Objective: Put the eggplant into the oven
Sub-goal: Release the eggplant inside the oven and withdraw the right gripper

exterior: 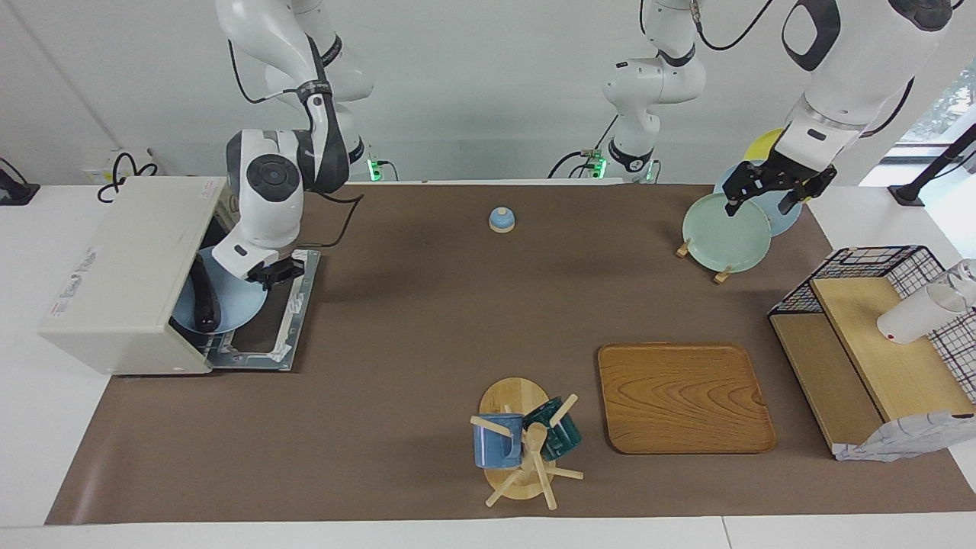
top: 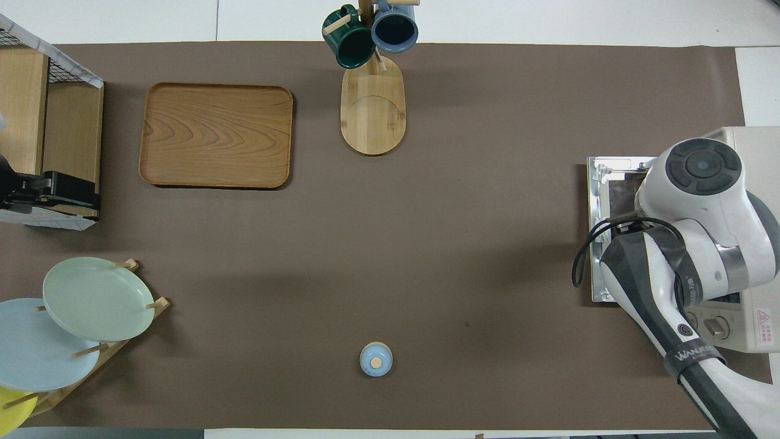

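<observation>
Two grippers: right gripper [exterior: 268, 272] clamped on blue plate [exterior: 229, 305] rim, eggplant [exterior: 204, 306] on it, half inside oven [exterior: 130, 274] mouth over the lowered door; left gripper [exterior: 770, 191] spread wide above the green plate [exterior: 724, 223]

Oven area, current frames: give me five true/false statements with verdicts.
1. The oven door is open, lying flat. True.
2. The eggplant lies on a pale blue plate. True.
3. The plate sits on the wooden tray. False: it is partly inside the oven mouth, held at its rim by the right end effector.
4. The left end effector grips the eggplant. False: it is open, over the plate rack.
5. Two mugs hang on the mug tree. True.
</observation>
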Controlling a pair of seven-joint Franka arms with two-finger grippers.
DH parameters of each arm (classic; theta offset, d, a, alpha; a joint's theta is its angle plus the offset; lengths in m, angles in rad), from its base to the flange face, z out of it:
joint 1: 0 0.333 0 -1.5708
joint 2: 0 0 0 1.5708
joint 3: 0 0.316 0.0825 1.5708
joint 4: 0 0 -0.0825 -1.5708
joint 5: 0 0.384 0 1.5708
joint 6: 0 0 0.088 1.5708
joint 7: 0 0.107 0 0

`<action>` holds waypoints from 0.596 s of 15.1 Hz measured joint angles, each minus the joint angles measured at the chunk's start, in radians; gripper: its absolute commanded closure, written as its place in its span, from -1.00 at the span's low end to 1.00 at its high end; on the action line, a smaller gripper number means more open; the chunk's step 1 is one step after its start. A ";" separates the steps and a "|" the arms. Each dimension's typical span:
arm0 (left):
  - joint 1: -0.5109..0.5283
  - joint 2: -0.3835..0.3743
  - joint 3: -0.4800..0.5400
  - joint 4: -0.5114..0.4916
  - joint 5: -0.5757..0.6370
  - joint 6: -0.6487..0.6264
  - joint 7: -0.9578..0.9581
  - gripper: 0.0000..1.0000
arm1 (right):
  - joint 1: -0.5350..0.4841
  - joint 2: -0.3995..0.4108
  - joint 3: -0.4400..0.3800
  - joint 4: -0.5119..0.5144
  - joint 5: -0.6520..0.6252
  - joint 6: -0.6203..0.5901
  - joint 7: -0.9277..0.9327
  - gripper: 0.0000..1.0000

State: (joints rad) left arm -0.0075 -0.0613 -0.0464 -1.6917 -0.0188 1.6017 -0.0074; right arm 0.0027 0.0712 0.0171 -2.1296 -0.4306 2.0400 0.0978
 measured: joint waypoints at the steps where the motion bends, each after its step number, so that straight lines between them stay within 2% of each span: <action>1: 0.000 0.000 0.000 0.000 0.000 0.000 0.000 -1.00 | -0.004 0.000 0.000 -0.004 0.000 0.003 -0.003 -0.23; 4: 0.000 0.000 0.000 0.000 0.000 0.000 0.000 -1.00 | -0.007 0.000 0.000 -0.008 0.000 0.007 -0.003 -0.42; 7: 0.000 0.000 0.000 0.000 0.000 0.000 0.000 -1.00 | -0.009 -0.006 0.003 -0.002 0.043 0.003 -0.025 -0.44; 8: 0.000 0.000 0.000 0.000 0.000 0.000 0.000 -1.00 | -0.008 -0.013 0.006 0.010 0.079 -0.013 -0.040 -0.39; 9: 0.000 0.000 0.000 0.000 0.000 0.000 0.000 -1.00 | -0.007 -0.021 0.010 0.030 0.123 -0.040 -0.049 -0.04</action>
State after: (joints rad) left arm -0.0075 -0.0613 -0.0465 -1.6917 -0.0188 1.6017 -0.0074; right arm -0.0047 0.0503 0.0274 -2.0999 -0.3072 2.0004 0.0486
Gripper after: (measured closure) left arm 0.000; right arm 0.278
